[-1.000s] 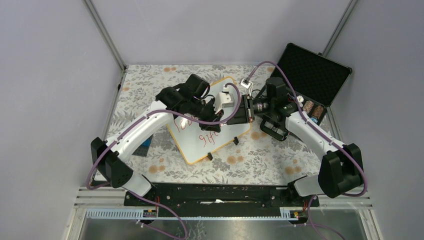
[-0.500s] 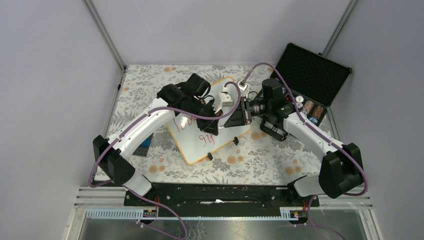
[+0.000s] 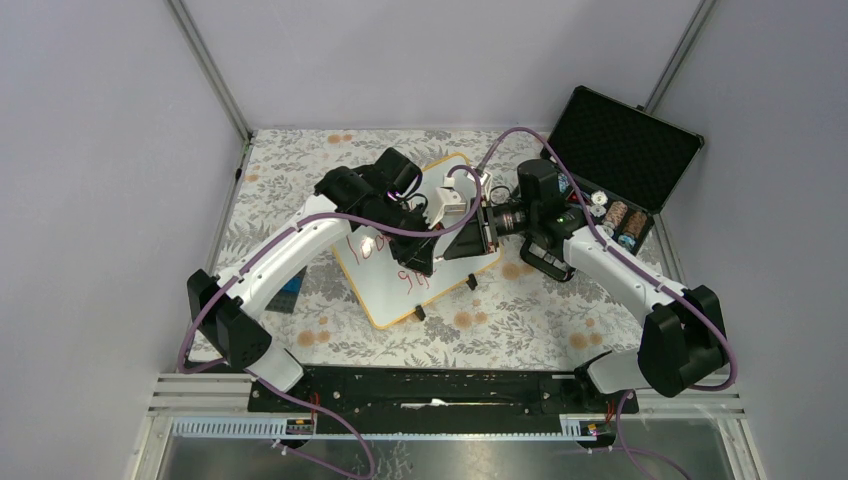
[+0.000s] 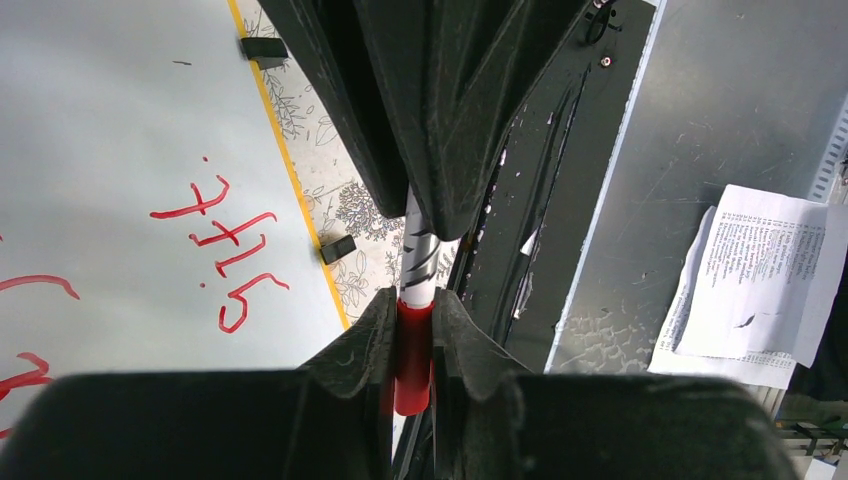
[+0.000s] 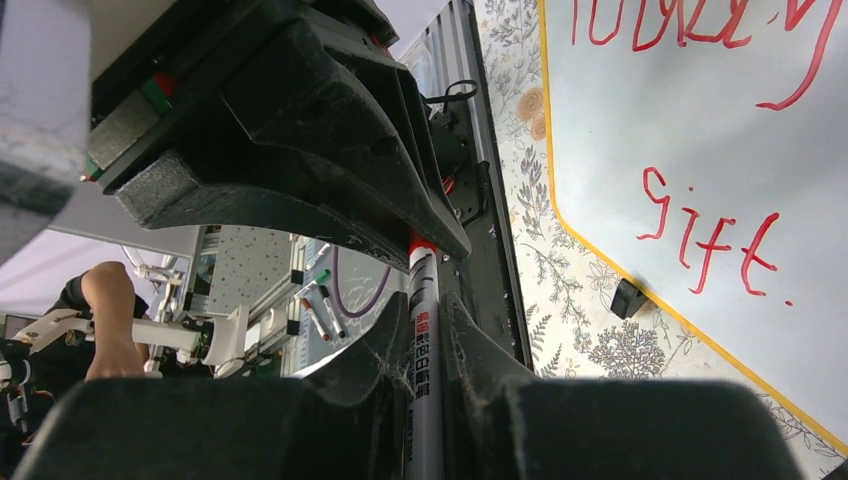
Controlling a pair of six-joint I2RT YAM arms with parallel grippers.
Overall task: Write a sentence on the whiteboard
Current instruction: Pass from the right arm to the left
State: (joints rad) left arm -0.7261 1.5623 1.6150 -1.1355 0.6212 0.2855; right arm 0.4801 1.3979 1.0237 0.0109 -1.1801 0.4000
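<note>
Floral table carries your whiteboard, red sentence on it; above, your left end effector clamps the red cap, right end effector clamps the barrel, aligned, likely for recapping.

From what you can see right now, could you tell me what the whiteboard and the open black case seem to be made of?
The whiteboard looks like glossy coated board: a glint sits on its white face; its thin orange-yellow rim is probably plastic. The case seems hard-shelled, its lid lined with dimpled black foam.
</note>
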